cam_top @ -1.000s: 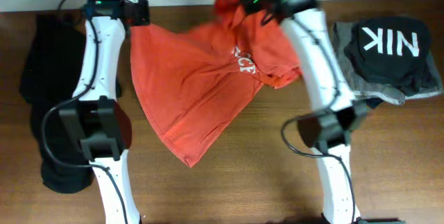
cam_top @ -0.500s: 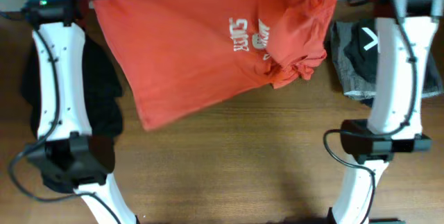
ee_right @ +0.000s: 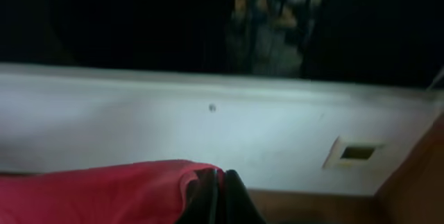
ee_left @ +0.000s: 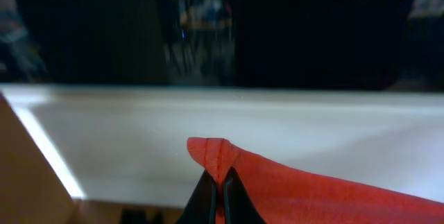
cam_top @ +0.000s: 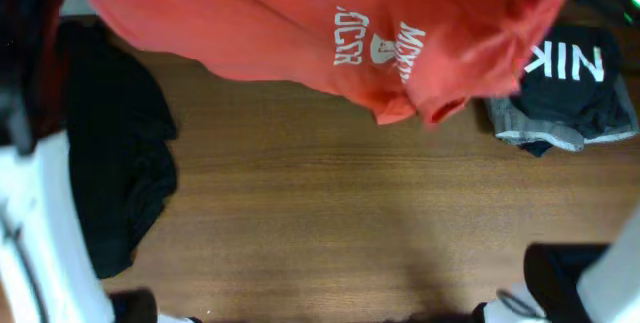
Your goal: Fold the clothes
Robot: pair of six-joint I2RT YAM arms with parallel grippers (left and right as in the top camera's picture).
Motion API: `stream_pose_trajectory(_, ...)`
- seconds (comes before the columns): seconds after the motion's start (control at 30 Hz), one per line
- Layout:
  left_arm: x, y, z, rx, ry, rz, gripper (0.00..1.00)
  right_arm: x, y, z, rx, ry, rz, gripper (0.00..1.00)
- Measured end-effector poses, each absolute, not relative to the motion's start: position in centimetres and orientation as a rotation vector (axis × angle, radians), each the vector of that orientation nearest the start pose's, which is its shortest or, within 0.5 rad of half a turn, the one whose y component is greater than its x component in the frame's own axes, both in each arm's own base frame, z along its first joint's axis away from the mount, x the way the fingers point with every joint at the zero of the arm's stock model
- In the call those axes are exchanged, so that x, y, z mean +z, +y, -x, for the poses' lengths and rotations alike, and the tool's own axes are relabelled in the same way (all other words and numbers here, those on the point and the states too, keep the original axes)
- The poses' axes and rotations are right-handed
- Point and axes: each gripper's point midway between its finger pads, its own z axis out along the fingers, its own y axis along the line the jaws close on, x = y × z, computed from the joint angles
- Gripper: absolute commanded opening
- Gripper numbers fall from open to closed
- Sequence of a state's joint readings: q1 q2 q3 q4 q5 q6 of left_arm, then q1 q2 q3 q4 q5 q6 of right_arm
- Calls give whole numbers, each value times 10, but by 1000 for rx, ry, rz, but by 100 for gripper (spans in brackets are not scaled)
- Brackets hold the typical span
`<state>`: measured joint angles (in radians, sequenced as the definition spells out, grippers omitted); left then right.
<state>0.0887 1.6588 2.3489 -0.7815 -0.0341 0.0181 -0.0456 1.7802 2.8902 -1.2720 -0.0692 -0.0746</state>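
The orange-red T-shirt (cam_top: 300,18) hangs stretched wide across the top of the overhead view, close under the camera, its white chest print (cam_top: 375,48) showing sideways. In the left wrist view my left gripper (ee_left: 216,186) is shut on a folded edge of the T-shirt (ee_left: 305,189), held high in front of a white wall. In the right wrist view my right gripper (ee_right: 220,186) is shut on another edge of the T-shirt (ee_right: 104,189). The grippers themselves lie outside the overhead view; only blurred arm parts show at its left and right edges.
A black garment (cam_top: 110,153) lies on the wooden table (cam_top: 330,223) at the left. At the right, the black shirt with white letters (cam_top: 565,68) rests on a grey folded garment (cam_top: 535,133).
Both arms have lifted the T-shirt up and spread it apart; it now fills the top of the overhead view, off the table, and the arms have moved to the frame edges.
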Motion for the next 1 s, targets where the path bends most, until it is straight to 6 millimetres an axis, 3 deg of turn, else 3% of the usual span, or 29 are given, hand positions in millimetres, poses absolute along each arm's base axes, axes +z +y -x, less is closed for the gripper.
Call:
stream_pose_trajectory(0.1, 601, 41, -385, 114, 1548, 84, 1, 610, -3, -327, -45, 1636, 85, 4)
stream_pose_trajectory(0.27, 642, 37, -329, 117, 1426, 83, 1, 642, -3, -275, -82, 1517, 98, 4)
stream_pose_trajectory(0.37, 648, 37, -322, 119, 1408, 83, 1, 651, -3, -264, -96, 1480, 98, 4)
stream_pose_trajectory(0.43, 644, 37, -330, 121, 1421, 81, 0, 652, -4, -267, -104, 1479, 100, 4)
stream_pose_trajectory(0.53, 627, 40, -360, 129, 1470, 74, 1, 644, -5, -290, -105, 1506, 104, 4)
stream_pose_trajectory(0.6, 610, 43, -390, 135, 1515, 68, 0, 636, -6, -317, -103, 1532, 105, 4)
stream_pose_trajectory(0.67, 583, 47, -429, 136, 1575, 66, 0, 622, -8, -353, -103, 1569, 108, 4)
stream_pose_trajectory(0.83, 530, 54, -507, 135, 1640, 66, 0, 582, -11, -444, -108, 1629, 135, 4)
stream_pose_trajectory(0.9, 518, 57, -538, 138, 1615, 63, 0, 571, -10, -482, -109, 1610, 159, 4)
stream_pose_trajectory(1.0, 514, 60, -566, 140, 1550, 62, 0, 559, -8, -524, -106, 1565, 185, 4)
